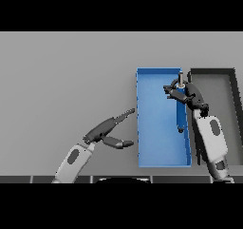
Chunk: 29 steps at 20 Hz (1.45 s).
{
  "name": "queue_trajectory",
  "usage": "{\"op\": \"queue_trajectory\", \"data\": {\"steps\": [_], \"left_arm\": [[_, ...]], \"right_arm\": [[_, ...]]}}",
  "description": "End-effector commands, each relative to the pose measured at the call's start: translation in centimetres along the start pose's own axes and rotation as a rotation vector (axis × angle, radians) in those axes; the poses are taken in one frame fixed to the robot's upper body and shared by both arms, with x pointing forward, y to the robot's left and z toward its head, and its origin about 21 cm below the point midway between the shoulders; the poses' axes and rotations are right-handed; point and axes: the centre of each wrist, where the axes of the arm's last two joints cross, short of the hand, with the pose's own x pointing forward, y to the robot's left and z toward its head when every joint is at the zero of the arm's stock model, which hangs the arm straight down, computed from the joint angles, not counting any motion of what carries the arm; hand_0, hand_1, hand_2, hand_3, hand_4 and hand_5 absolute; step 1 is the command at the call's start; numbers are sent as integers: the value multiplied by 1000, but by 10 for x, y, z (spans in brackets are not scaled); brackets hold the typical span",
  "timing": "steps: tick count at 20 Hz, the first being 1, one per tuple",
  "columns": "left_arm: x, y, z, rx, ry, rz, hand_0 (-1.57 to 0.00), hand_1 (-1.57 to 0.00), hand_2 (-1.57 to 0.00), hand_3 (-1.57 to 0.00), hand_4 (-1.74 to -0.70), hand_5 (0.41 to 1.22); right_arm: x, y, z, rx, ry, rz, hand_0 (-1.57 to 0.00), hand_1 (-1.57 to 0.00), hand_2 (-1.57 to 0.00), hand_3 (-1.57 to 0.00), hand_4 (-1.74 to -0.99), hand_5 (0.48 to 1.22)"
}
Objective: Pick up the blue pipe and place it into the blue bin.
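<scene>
My right hand point(182, 94) curls round the slim blue pipe point(181, 114), which hangs upright over the open blue rectangular bin point(156, 161), by its right wall; I'd lower it before letting go — not drop it; my left hand point(108, 130) idles, fingers straight; the pipe pokes out above my fingers, its colour merging with the bin.

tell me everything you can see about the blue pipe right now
The blue pipe is a slim, straight rod, darker blue than the blue bin around it, with a pale grey tip at its far end. It runs lengthwise along the bin's right wall, inside the bin's outline. The right hand has its fingers curled round the upper part, near the grey tip. Whether the lower end rests on the bin floor or hangs just above it cannot be told. Nothing else touches it.
</scene>
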Motion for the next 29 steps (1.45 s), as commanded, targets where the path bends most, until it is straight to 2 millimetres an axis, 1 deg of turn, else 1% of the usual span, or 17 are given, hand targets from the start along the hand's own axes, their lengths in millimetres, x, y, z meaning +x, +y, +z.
{"op": "queue_trajectory", "data": {"steps": [1, 2, 3, 4, 5, 6, 8, 9, 11, 14, 16, 19, 22, 24, 26, 28, 29], "left_arm": [[0, 3, 1, 7, -6, -3, 1, 1, 1, 1, -882, 421], [2, 5, 1, 9, -15, -1, 1, 1, 1, 1, -881, 422], [4, 5, -1, 6, -13, 3, 1, 1, 1, 1, -878, 422], [3, 2, 0, 2, -10, -2, 1, 1, 1, 1, -878, 425], [2, 3, 0, 8, 2, -3, 1, 1, 1, 1, -878, 427], [1, 3, 1, 13, 1, -1, 1, 1, 1, 1, -878, 428], [4, 1, -4, 1, 4, 7, 1, 1, 1, 1, -881, 429], [4, 2, 1, 3, -8, 10, 1, 1, 1, 1, -884, 429], [6, 2, 1, 7, -10, 8, 1, 1, 1, 1, -886, 428], [4, 3, 3, 10, -5, 2, 1, 1, 1, 1, -885, 427], [5, 4, 1, 14, -1, -6, 1, 1, 1, 1, -885, 428], [5, 1, 1, 14, -2, -1, 1, 1, 1, 1, -887, 429], [5, 1, 2, 13, -4, -4, 1, 1, 1, 1, -887, 431], [1, 4, 2, 17, 11, -7, 1, 1, 1, 1, -886, 431], [-3, 2, -2, 17, 22, -12, 1, 1, 1, 1, -885, 431], [-6, 0, -4, 8, 13, -8, 1, 1, 1, 1, -885, 431], [-7, -2, -2, 8, 0, -10, 1, 1, 1, 1, -885, 431]], "right_arm": [[-4, 4, -3, -6, 25, 11, -1465, -1336, -1339, -788, -1678, 1221], [-2, 3, -7, -22, 55, 29, -1172, -1069, -1071, -630, -1592, 1221], [-2, 4, -10, -25, 80, 44, -937, -855, -856, -504, -1503, 1221], [-3, 7, -10, -14, 92, 58, -750, -684, -685, -403, -1413, 1221], [-2, 8, -10, 17, 111, 108, -599, -547, -548, -322, -1337, 1221], [-4, 8, -8, 40, 139, 146, -479, -437, -438, -258, -1275, 1186], [1, 11, -3, 95, 142, 258, -306, -279, -280, -164, -1175, 1084], [2, 13, -2, 116, 137, 303, -245, -223, -224, -131, -1142, 1030], [-1, 11, -4, 112, 184, 330, -156, -143, -143, -84, -1083, 934], [-6, 10, -5, 113, 218, 353, -80, -73, -73, -42, -1063, 846], [-6, 11, -5, 112, 239, 406, -51, -46, -46, -27, -1051, 787], [-7, 12, -7, 115, 251, 425, -25, -23, -23, -13, -1036, 713], [-7, 11, -8, 111, 255, 437, -13, -11, -11, -6, -1022, 672], [-8, 15, -8, 136, 253, 445, -8, -7, -7, -4, -1022, 665], [-11, 10, -7, 121, 265, 443, -6, -5, -5, -3, -1022, 658], [-7, 15, -10, 133, 260, 458, -6, -5, -5, -3, -1022, 649], [-7, 13, -8, 127, 257, 451, -6, -5, -5, -3, -1022, 643]]}}
